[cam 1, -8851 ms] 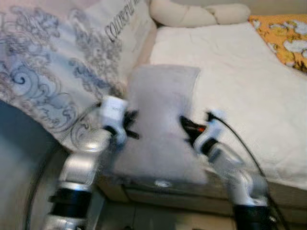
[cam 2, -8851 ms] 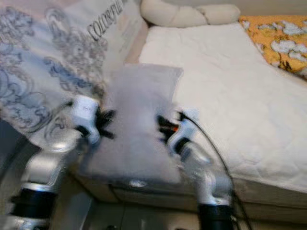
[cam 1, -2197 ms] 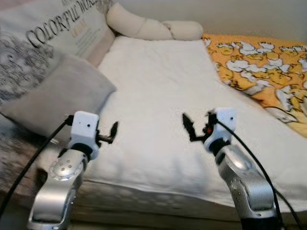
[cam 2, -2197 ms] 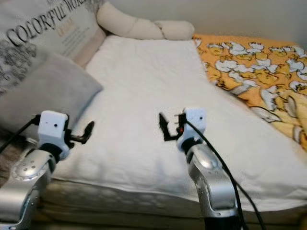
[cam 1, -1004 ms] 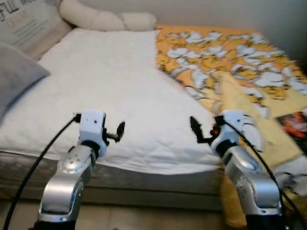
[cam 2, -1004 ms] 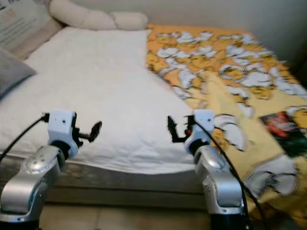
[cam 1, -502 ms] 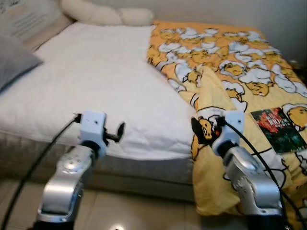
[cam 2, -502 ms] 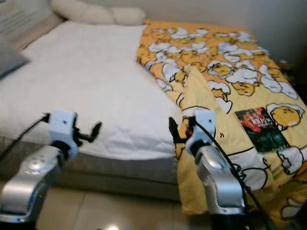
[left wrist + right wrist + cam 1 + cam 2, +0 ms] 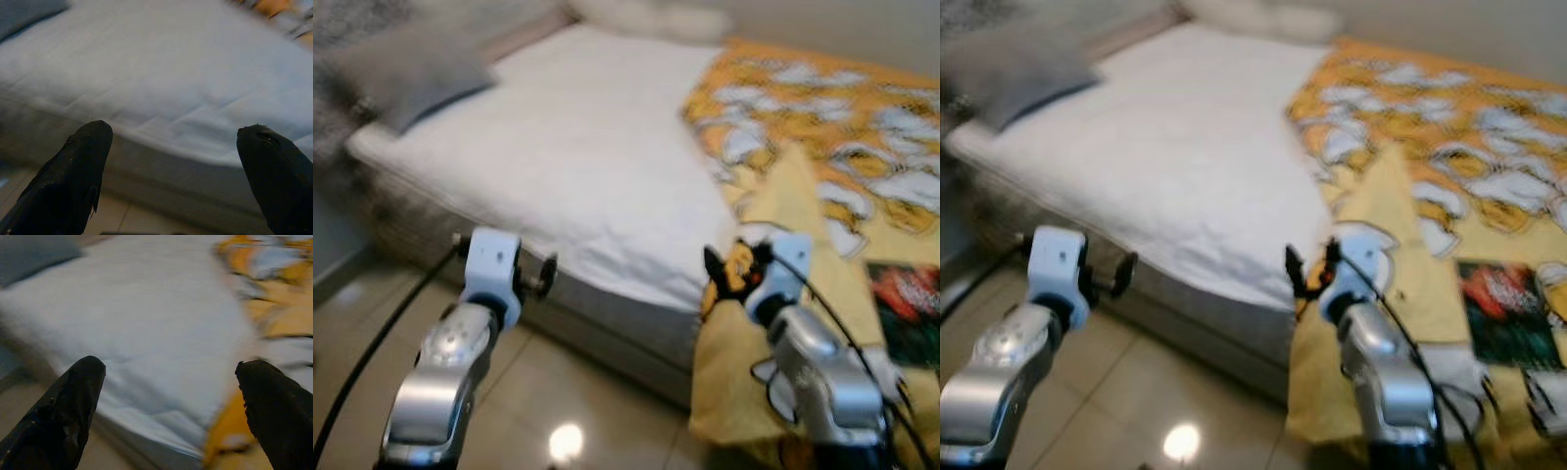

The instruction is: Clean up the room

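Observation:
A bed with a white sheet (image 9: 597, 157) lies ahead, seen from its near corner. A yellow cartoon-print blanket (image 9: 822, 166) covers its right part and hangs over the edge toward the floor. A grey pillow (image 9: 411, 69) rests at the bed's far left. My left gripper (image 9: 548, 274) is open and holds nothing, level with the mattress side above the floor. My right gripper (image 9: 732, 262) is also open with nothing between its fingers, in front of the blanket's hanging fold. In the wrist views the left gripper's fingers (image 9: 73, 171) and the right gripper's fingers (image 9: 68, 401) stand wide apart.
A dark red-and-black book (image 9: 906, 313) lies on the blanket at the right. Glossy beige floor tiles (image 9: 565, 443) stretch in front of the bed, with a light reflection on them. Pale bolster cushions (image 9: 646, 18) lie at the bed's far end. The picture is blurred.
The whole view has swung and tipped, so the camera moved: more floor and the bed's near corner show now. Both arms have moved too, grippers still open.

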`<state>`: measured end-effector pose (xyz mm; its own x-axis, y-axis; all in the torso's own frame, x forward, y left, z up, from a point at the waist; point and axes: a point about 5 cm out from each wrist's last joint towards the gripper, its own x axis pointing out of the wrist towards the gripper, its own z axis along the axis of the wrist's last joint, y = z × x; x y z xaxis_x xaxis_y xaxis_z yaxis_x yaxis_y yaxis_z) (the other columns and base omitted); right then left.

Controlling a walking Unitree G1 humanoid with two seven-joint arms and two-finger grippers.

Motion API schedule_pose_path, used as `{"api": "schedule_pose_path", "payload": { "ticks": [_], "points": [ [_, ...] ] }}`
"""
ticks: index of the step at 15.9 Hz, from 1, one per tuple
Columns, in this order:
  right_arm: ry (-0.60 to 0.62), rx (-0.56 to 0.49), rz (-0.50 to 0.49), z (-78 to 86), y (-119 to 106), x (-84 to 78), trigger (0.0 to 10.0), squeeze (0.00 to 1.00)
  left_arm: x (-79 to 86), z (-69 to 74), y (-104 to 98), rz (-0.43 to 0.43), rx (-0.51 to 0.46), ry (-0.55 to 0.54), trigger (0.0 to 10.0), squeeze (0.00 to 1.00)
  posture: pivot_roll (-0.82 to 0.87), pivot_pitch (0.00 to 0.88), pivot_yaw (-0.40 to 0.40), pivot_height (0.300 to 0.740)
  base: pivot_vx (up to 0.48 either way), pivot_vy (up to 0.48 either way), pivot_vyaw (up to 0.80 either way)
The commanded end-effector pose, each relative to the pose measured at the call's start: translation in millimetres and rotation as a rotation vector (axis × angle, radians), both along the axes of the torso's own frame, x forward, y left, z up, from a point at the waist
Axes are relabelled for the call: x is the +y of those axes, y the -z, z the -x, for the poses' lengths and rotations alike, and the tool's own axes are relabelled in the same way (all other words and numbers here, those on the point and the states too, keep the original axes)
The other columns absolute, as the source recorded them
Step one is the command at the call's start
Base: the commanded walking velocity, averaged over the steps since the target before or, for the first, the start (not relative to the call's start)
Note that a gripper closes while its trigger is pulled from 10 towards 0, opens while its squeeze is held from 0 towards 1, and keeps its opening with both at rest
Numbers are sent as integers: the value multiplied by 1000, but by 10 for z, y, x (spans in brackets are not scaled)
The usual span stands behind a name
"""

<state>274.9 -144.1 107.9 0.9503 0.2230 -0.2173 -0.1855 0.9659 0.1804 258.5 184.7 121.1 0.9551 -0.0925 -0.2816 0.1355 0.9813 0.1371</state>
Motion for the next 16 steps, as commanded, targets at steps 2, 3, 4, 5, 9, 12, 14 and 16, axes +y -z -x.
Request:
{"api": "schedule_pose_path", "payload": {
  "ticks": [2, 3, 4, 5, 9, 12, 14, 16],
  "points": [
    [-8, -11, 14, -7, -23, -12, 10000, 0, -15, -25, -43, -5, -22, 8, 10000, 1000, -71, 0, 5, 740, 0, -414, 800],
    [-12, -11, 15, -5, -21, -8, 10000, 0, -15, -25, -45, -5, -25, 8, 10000, 1000, -69, 0, 3, 740, 0, -412, 800],
    [-5, -4, 16, 0, -4, -13, 10000, 0, -15, -26, -42, -6, -28, 8, 10000, 1000, -66, 0, 0, 740, 0, -412, 800],
    [-5, -4, 16, 0, -4, -13, 10000, 0, -15, -26, -42, -6, -28, 8, 10000, 1000, -66, 0, 0, 740, 0, -412, 800],
    [33, 38, 7, 34, 106, -72, 10000, 0, -1, -25, -31, -15, -26, 12, 10000, 1000, -69, 0, 6, 740, 0, -413, 0],
    [25, 63, -21, 82, 161, -49, 10000, 0, 9, -8, -16, -22, -21, 19, 10000, 1000, -65, 0, 0, 740, 0, -412, 0],
    [8, 71, -28, 119, 194, -26, 10000, 0, 21, -2, -10, -26, -19, 20, 10000, 1000, -64, 0, -1, 740, 0, -411, -706],
    [-1, 84, -30, 144, 220, -20, 10000, 0, 31, 8, -4, -29, -16, 19, 10000, 1000, -67, 0, 0, 740, 0, -405, -794]
  ]
}}
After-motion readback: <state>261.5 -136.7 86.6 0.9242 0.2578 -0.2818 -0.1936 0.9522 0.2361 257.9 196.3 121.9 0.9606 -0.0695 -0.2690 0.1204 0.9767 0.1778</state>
